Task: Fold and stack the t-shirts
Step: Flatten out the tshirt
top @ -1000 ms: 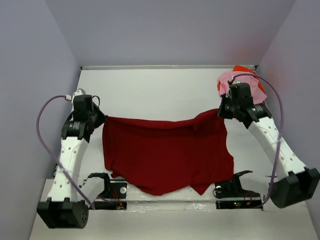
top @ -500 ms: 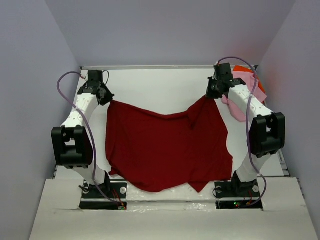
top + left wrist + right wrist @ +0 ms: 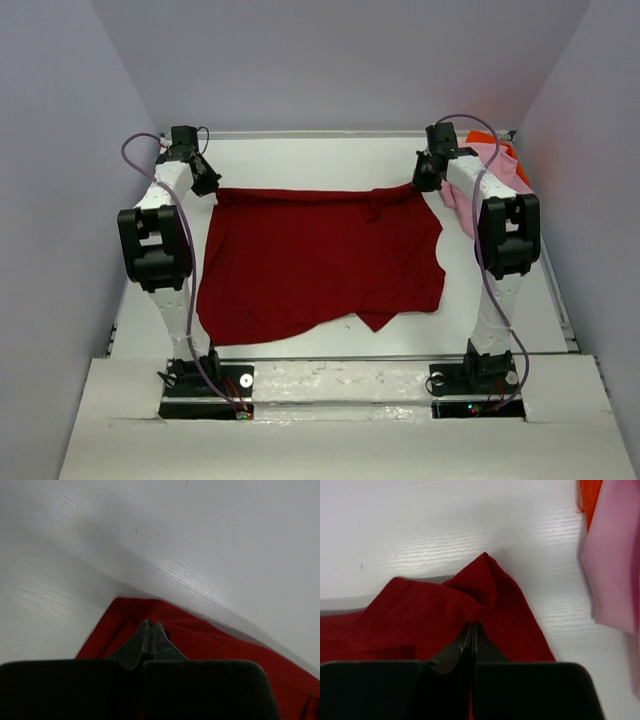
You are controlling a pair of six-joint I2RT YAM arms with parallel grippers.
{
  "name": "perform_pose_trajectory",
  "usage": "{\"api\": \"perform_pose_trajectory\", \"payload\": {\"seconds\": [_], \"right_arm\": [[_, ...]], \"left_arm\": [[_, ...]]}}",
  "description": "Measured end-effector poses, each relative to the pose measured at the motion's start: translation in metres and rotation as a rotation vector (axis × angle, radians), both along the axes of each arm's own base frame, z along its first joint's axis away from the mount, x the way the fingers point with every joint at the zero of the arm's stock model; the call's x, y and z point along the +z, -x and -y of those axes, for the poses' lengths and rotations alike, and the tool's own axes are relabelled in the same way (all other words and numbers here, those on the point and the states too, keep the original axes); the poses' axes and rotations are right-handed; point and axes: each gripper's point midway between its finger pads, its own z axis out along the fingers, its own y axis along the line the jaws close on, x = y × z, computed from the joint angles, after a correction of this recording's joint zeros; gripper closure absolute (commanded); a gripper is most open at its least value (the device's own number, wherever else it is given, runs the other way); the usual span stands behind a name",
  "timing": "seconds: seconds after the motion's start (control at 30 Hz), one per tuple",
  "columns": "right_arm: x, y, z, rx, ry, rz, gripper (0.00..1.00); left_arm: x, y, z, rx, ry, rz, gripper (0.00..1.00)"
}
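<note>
The wrist views show what the top view cannot: the left gripper (image 3: 150,627) and the right gripper (image 3: 471,627) are each clenched on a far corner of the dark red t-shirt (image 3: 320,255). The right wrist view also shows the light pink t-shirt (image 3: 615,570) lying over the orange t-shirt (image 3: 590,500) nearby. Half a second ago the red shirt's far edge sagged; now it runs straight, and the cloth lies spread on the white table (image 3: 320,160).

The dark red shirt (image 3: 320,260) is soft, matt cloth with gentle creases. The pink shirt (image 3: 615,565) and orange shirt (image 3: 590,495) look like the same dull knit. The table (image 3: 300,165) is smooth and white, with a faint sheen and fine streaks. The arms (image 3: 165,200) have smooth white plastic shells and black matt joints. The left gripper (image 3: 150,627) looks dark and dull, perhaps metal at the tips; the close view is blurred.
</note>
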Motion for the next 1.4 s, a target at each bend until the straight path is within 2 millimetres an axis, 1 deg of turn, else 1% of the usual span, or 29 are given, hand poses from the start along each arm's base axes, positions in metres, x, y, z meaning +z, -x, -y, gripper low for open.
{"api": "perform_pose_trajectory", "payload": {"seconds": [0.03,0.1,0.17,0.23,0.27,0.3,0.33,0.37,0.4,0.53,0.6,0.67,0.7,0.77,0.87,0.9,0.93,0.97,1.0,1.03,1.07,1.1,1.13,1.17,1.2,1.23,1.3,1.33,1.4], "right_arm": [[-0.007,-0.006,-0.001,-0.001,-0.002,-0.006,1.0],[-0.013,-0.013,-0.002,-0.003,-0.004,-0.009,1.0],[-0.019,-0.024,-0.004,-0.009,-0.009,-0.007,1.0],[-0.021,-0.029,-0.005,-0.013,-0.013,-0.004,1.0],[-0.021,-0.033,-0.006,-0.017,-0.017,0.0,0.95],[-0.02,-0.037,-0.006,-0.021,-0.02,0.007,0.73],[-0.019,-0.042,-0.007,-0.03,-0.027,0.014,0.22],[-0.017,-0.045,-0.007,-0.028,-0.026,0.022,0.12],[-0.013,-0.048,-0.007,-0.04,-0.03,0.032,0.09],[0.001,-0.057,-0.007,-0.045,-0.032,0.07,0.07],[0.005,-0.056,-0.008,-0.043,-0.035,0.072,0.07],[0.013,-0.054,-0.011,-0.031,-0.051,0.079,0.09],[0.016,-0.052,-0.013,-0.025,-0.06,0.081,0.09],[0.029,-0.041,-0.019,-0.006,-0.098,0.075,0.09],[0.045,-0.022,-0.028,0.019,-0.152,0.054,0.11],[0.047,-0.018,-0.03,0.024,-0.163,0.046,0.12],[0.047,-0.01,-0.032,0.035,-0.181,0.041,0.14],[0.044,-0.001,-0.035,0.044,-0.199,0.022,0.21],[0.039,0.009,-0.037,0.051,-0.211,-0.007,0.25],[0.03,0.018,-0.041,0.058,-0.233,-0.042,0.45],[0.024,0.024,-0.043,0.063,-0.249,-0.067,0.61],[0.017,0.03,-0.046,0.069,-0.262,-0.094,0.7],[0.006,0.04,-0.049,0.071,-0.286,-0.136,0.71],[0.003,0.043,-0.05,0.073,-0.294,-0.151,0.66],[-0.004,0.05,-0.052,0.073,-0.307,-0.179,0.64],[-0.007,0.054,-0.053,0.075,-0.314,-0.195,0.67],[-0.013,0.062,-0.055,0.075,-0.329,-0.225,0.67],[-0.015,0.064,-0.056,0.078,-0.334,-0.233,0.64],[-0.015,0.066,-0.058,0.082,-0.341,-0.24,0.62]], "left_arm": [[-0.005,-0.006,-0.001,-0.003,0.004,-0.01,1.0],[-0.012,-0.015,-0.003,-0.005,0.009,-0.017,1.0],[-0.014,-0.026,-0.006,-0.005,0.011,-0.016,1.0],[-0.014,-0.035,-0.009,-0.006,0.013,-0.009,1.0],[-0.013,-0.04,-0.011,-0.005,0.013,-0.003,1.0],[-0.012,-0.043,-0.012,-0.004,0.014,0.002,0.75],[-0.011,-0.045,-0.013,-0.005,0.014,0.004,0.42],[-0.009,-0.046,-0.015,-0.006,0.007,0.002,0.01],[-0.008,-0.048,-0.016,0.004,0.007,0.004,0.01],[-0.001,-0.052,-0.029,0.031,-0.023,0.018,0.01],[0.004,-0.053,-0.031,0.032,-0.034,0.038,0.01],[0.009,-0.046,-0.03,0.027,-0.03,0.058,0.01],[0.016,-0.036,-0.026,0.016,-0.016,0.07,0.01],[0.032,-0.024,-0.02,0.002,0.0,0.101,0.01],[0.072,-0.003,-0.004,-0.042,0.032,0.186,0.01],[0.087,0.004,0.003,-0.062,0.042,0.221,0.01],[0.098,0.01,0.011,-0.084,0.055,0.252,0.01],[0.108,0.016,0.018,-0.105,0.065,0.282,0.01],[0.113,0.022,0.026,-0.126,0.082,0.299,0.01],[0.114,0.025,0.031,-0.144,0.096,0.306,0.01],[0.11,0.032,0.04,-0.172,0.119,0.303,0.08],[0.103,0.036,0.046,-0.192,0.139,0.289,0.11],[0.097,0.038,0.05,-0.205,0.154,0.275,0.11],[0.084,0.042,0.054,-0.223,0.169,0.243,0.11],[0.069,0.048,0.057,-0.231,0.184,0.203,0.1],[0.053,0.054,0.059,-0.236,0.196,0.159,0.09],[0.035,0.062,0.061,-0.239,0.209,0.108,0.09],[0.027,0.065,0.062,-0.242,0.215,0.081,0.08],[0.014,0.066,0.063,-0.252,0.225,0.047,0.08]]}}
